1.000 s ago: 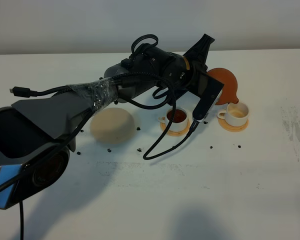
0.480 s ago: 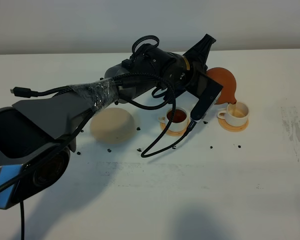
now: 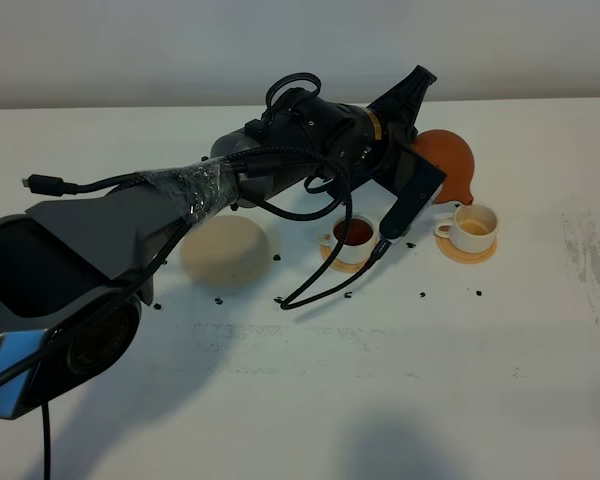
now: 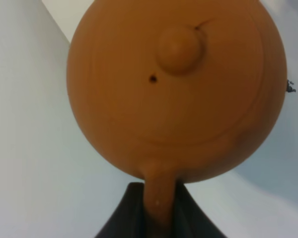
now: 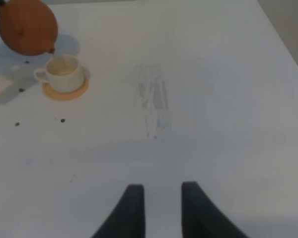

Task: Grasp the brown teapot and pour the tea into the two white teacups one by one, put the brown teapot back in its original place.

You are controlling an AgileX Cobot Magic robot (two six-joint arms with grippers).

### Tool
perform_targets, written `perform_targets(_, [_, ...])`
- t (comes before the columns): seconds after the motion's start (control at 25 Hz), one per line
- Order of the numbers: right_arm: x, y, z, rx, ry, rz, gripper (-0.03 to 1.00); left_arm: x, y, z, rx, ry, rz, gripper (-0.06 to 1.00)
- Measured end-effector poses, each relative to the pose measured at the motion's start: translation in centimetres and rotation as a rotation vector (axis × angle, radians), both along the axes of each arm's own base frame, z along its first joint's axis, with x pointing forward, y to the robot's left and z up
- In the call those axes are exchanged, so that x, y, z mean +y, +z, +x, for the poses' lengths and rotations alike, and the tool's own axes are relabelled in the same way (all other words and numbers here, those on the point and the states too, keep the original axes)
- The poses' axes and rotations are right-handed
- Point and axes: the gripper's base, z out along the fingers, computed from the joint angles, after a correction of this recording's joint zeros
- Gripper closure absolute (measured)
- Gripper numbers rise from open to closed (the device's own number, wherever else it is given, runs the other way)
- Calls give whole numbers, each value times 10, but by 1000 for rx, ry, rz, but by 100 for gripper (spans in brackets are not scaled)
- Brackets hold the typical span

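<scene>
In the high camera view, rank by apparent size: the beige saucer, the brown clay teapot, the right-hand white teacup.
1. Round flat beige saucer.
2. Round reddish-brown clay teapot, partly hidden by the left arm, so unsure against the saucer.
3. Small white cylindrical teacup.

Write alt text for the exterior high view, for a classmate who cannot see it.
A robot's left arm reaches across a white table, tipping a brown teapot above the right-hand white teacup. The other teacup already holds dark tea, and the beige saucer sits bare.
</scene>
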Motion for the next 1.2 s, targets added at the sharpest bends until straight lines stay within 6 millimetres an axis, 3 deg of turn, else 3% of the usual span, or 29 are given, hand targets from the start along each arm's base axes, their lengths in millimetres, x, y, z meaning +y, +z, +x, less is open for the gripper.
perform_targets(1.2, [0, 0, 0, 0, 0, 0, 76, -10, 5, -4, -142, -89, 84, 87])
